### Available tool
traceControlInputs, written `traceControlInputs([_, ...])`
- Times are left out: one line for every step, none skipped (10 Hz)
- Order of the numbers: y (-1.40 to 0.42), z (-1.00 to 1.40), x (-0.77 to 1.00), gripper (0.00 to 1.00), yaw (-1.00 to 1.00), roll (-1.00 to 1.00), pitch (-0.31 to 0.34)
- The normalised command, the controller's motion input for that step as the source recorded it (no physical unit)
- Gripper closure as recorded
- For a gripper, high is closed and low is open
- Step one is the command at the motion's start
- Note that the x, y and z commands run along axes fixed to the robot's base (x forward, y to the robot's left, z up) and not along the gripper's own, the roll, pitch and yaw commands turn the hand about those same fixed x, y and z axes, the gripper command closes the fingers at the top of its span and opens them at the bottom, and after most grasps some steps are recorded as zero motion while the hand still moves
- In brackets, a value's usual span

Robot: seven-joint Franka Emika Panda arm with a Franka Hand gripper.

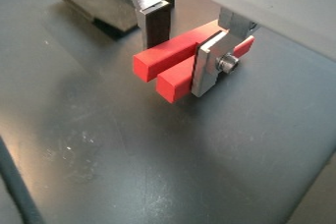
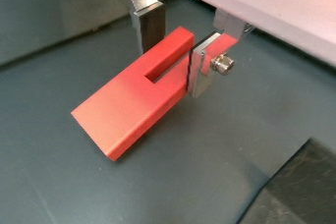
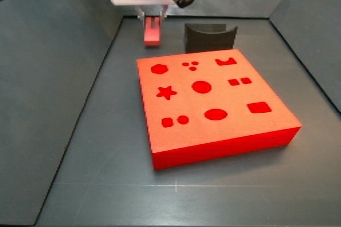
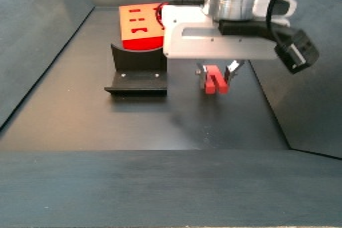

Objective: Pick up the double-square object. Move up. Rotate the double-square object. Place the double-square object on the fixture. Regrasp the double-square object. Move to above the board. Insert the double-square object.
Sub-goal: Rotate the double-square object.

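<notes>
Large flat red square board (image 3: 213,107) with its darker shaped cut-outs sits unfilled and the small dark boxy fixture (image 4: 136,69) stands bare, so the job looks early: grasp and lift made, everything from the setting down onward seemingly left. The gripper (image 1: 184,49), near the fixture and apart from the board, pinches the small red double-square object (image 1: 171,63) between its silver plate fingers (image 1: 209,61), the piece jutting out past them, at or just above the dark floor (image 1: 144,159), which I cannot tell.

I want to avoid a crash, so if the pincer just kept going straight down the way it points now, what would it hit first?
Probably the bare dark floor. The pincer, shut on the double-square object, points down beside the fixture, not over it. The piece's lower end would likely touch first; height is unclear.
</notes>
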Motion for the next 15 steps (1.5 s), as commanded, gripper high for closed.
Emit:
traceControlInputs([0.01, -0.44, 0.04, 1.0, 0.01, -0.12, -0.052])
traceControlInputs([0.01, -0.37, 0.04, 1.0, 0.01, -0.13, -0.056])
traceControlInputs([0.01, -0.25, 0.04, 1.0, 0.01, -0.14, -0.066])
traceControlInputs([0.0, 0.0, 0.0, 0.0, 0.0, 0.0, 0.0])
traceControlInputs([0.0, 1.0, 0.0, 0.0, 0.0, 0.0, 0.0])
traceControlInputs([0.0, 1.0, -0.01, 0.0, 0.0, 0.0, 0.018])
traceControlInputs([0.0, 1.0, -0.01, 0.0, 0.0, 0.01, 0.033])
traceControlInputs([0.01, 1.0, -0.01, 0.0, -0.01, 0.02, 0.064])
traceControlInputs([0.01, 1.0, -0.01, 0.0, -0.02, 0.02, 0.073])
traceControlInputs([0.01, 1.0, -0.02, 0.0, -0.02, 0.04, 0.074])
traceControlInputs([0.01, 1.0, -0.03, 0.0, -0.02, 0.06, 0.072])
traceControlInputs([0.01, 0.94, -0.03, 0.0, -0.02, 0.07, 0.076])
traceControlInputs([0.01, 0.84, -0.03, 0.0, -0.02, 0.08, 0.081])
traceControlInputs([0.0, 0.64, -0.03, 0.0, -0.01, 0.09, 0.08])
traceControlInputs([0.0, 0.0, 0.0, 0.0, 1.0, 0.0, 0.0])
